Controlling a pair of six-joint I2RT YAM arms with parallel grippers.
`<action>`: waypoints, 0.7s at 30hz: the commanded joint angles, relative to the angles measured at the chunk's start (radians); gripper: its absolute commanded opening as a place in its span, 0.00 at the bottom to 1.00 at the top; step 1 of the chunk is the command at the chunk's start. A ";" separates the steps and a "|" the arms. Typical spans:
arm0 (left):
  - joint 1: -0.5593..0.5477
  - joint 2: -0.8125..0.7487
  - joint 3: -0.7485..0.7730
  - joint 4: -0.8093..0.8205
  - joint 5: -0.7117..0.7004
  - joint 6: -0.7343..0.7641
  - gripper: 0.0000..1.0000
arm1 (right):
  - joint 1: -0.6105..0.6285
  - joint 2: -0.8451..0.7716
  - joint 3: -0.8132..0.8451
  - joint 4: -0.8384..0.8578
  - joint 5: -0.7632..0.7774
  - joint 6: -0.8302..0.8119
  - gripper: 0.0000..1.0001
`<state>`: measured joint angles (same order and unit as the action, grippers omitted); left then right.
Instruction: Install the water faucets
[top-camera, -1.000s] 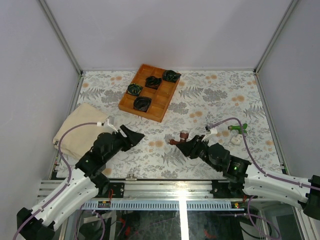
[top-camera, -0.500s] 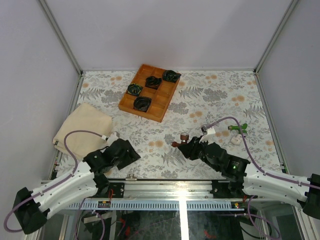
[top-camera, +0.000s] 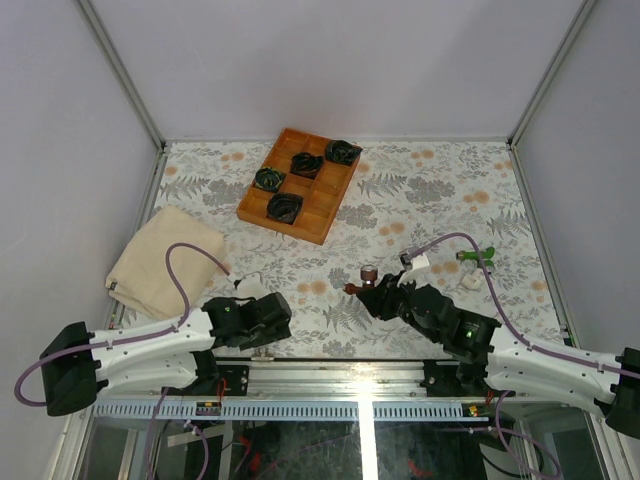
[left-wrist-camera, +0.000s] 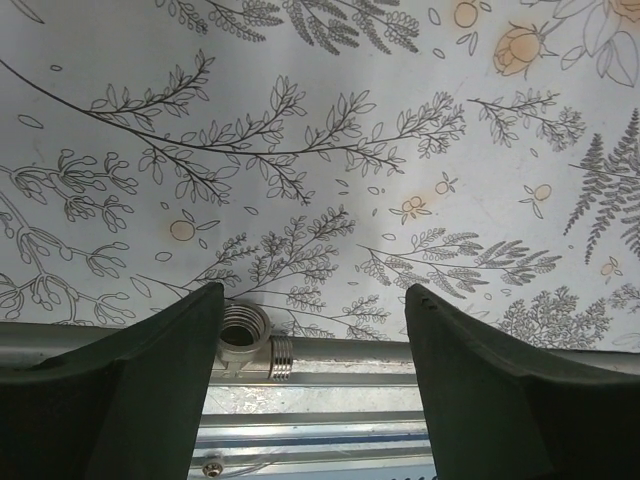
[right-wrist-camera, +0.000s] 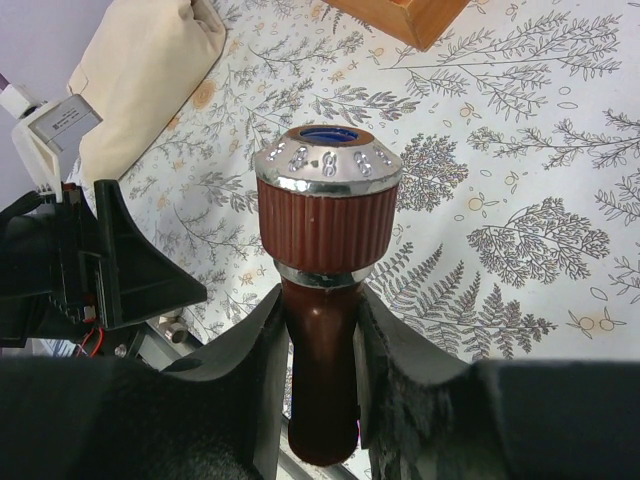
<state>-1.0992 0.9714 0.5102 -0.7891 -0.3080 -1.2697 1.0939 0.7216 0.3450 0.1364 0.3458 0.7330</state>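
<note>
**Two faucets to fit: one in hand, one lying on the table**

The right gripper (right-wrist-camera: 320, 305) is clamped on the dark red-brown faucet (right-wrist-camera: 325, 215). Its fingers pinch the smooth neck just under the ribbed knob with the silvery studded collar. In the overhead view this faucet (top-camera: 365, 280) sits off the table (top-camera: 430, 190), near the middle of its front half.

The bright green faucet (top-camera: 478, 256) lies on the patterned surface to the right, just beside a small white piece (top-camera: 468, 282), and nothing touches it.

The left gripper (left-wrist-camera: 312, 300) hangs low at the near edge with its jaws standing apart and nothing between them. A silvery threaded fitting (left-wrist-camera: 245, 335) on the metal rail shows just inside its left finger. This is probably where a faucet is meant to go.

The held faucet looks rigid and light, and it should not deform under the pinch. Its glossy neck looks slippery, though, so it could twist in the fingers once the threads start to bite. The ribbed knob looks like a surer place to grip for turning, while the neck suits carrying and lining up. Whichever end mates with the fitting is hidden below the fingers in the wrist view, so its alignment cannot be judged.

The green one seems just as stiff and small. Its body, rather than its spout tip, looks like the sensible place to pinch.
</note>
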 joint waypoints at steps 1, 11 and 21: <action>-0.008 0.009 0.024 -0.048 -0.061 -0.048 0.72 | 0.000 -0.035 0.051 0.001 0.003 -0.028 0.01; -0.031 0.133 0.064 -0.080 -0.075 -0.073 0.71 | 0.000 -0.090 0.038 -0.022 0.013 -0.036 0.02; -0.044 0.222 0.071 -0.076 -0.024 -0.087 0.66 | 0.000 -0.173 0.017 -0.053 0.016 -0.051 0.04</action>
<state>-1.1286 1.1683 0.5629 -0.8345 -0.3298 -1.3281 1.0939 0.5812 0.3450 0.0662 0.3470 0.7055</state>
